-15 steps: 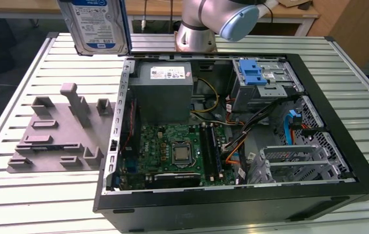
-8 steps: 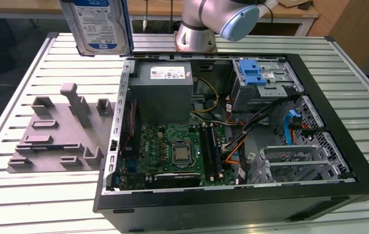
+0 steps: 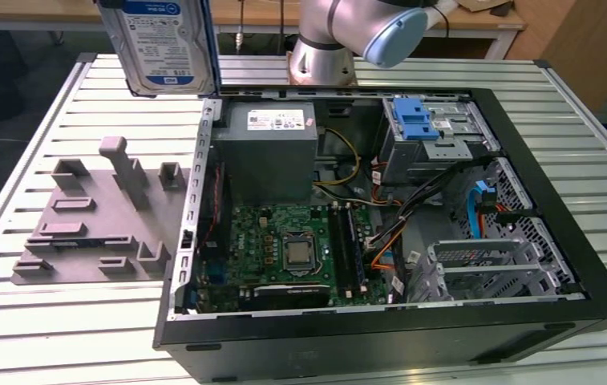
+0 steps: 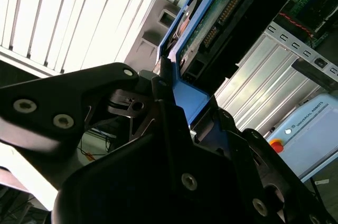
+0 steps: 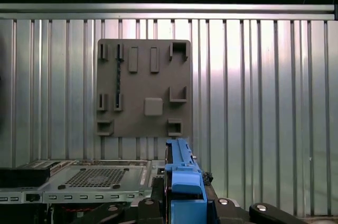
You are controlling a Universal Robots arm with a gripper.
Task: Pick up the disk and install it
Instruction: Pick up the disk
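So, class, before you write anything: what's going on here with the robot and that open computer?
The robot arm has its pincer shut on the disk, gripping its blue bracket. The disk is held upright in the air above the slatted table, to the exterior view's left of the open computer case, with the grey fixture plate below. It is not yet in the case.

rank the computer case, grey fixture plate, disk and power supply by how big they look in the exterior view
1. computer case
2. grey fixture plate
3. disk and power supply: about alike. The disk hangs in the air, likely nearer the camera, so I won't rank these two.
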